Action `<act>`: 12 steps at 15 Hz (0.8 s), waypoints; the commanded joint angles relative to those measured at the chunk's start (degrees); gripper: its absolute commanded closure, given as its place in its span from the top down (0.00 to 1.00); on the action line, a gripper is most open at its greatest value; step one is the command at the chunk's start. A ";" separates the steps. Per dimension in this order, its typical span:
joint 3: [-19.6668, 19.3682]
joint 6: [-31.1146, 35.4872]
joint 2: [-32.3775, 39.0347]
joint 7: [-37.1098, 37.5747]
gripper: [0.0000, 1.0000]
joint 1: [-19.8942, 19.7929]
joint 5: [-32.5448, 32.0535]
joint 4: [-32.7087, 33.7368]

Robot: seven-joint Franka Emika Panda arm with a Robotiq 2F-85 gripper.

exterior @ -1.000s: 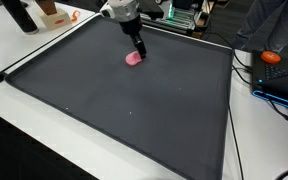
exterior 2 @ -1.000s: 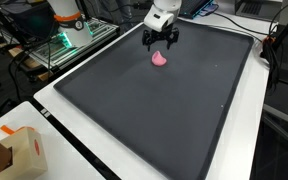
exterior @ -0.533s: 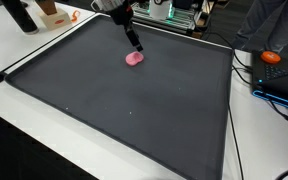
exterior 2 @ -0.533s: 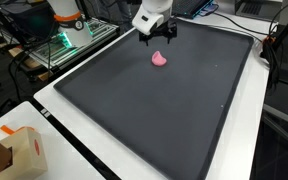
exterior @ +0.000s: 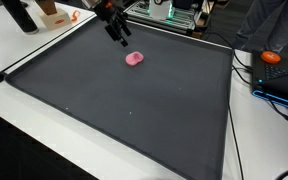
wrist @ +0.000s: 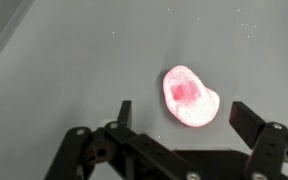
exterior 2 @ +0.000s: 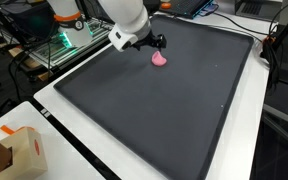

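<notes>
Here the released fingers (wrist: 246, 116) are hovering over a rounded pink lump (wrist: 191, 96), perhaps soft, darker in its middle.

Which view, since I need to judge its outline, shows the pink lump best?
The wrist view: the pink lump lies close below the camera on the dark mat, with its whole outline and darker middle clear. In both exterior views the lump is only a small pink spot, its shape less clear.
</notes>
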 commanded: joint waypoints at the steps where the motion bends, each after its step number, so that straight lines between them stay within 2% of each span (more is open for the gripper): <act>1: -1.37 -1.57 1.20 -1.52 1.00 -1.40 4.32 -0.71; 12: -2.69 -2.06 8.26 -3.29 1.00 -2.63 10.49 2.17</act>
